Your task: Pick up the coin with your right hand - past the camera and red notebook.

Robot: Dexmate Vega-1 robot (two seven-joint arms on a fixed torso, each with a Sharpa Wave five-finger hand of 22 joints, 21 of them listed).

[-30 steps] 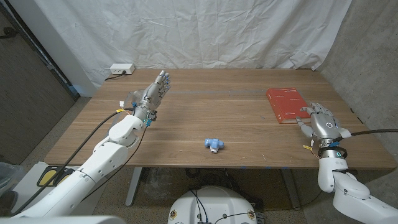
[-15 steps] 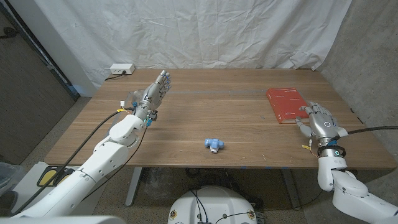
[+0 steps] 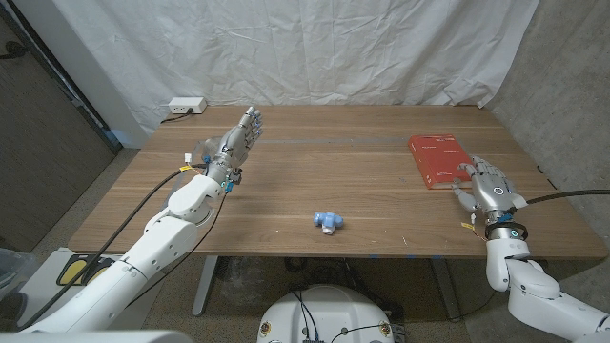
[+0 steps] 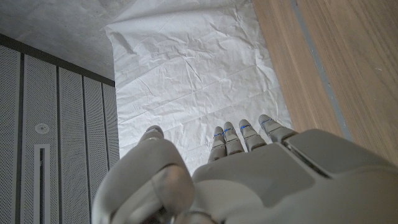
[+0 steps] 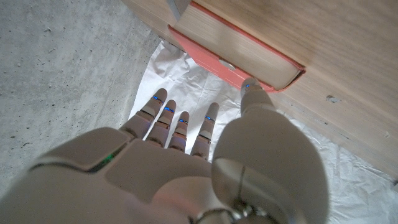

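Note:
The red notebook (image 3: 437, 159) lies on the right side of the wooden table (image 3: 362, 152). A small blue toy camera (image 3: 328, 221) sits near the front middle. My right hand (image 3: 489, 190) is open, fingers apart, at the notebook's near right corner. In the right wrist view my right hand (image 5: 186, 168) has its thumb tip at the page edge of the red notebook (image 5: 249, 53). My left hand (image 3: 234, 145) is held up over the table's left side with its fingers stretched out and nothing in it; the left wrist view looks along my left hand (image 4: 249, 174) to the backdrop.
A white power box (image 3: 187, 105) with a cable sits at the table's back left corner. A white cloth backdrop (image 3: 315, 48) hangs behind the table. The table's right edge runs close beside my right hand.
My right hand has edged very slightly toward the notebook's corner. The left arm, notebook and blue camera have stayed put.

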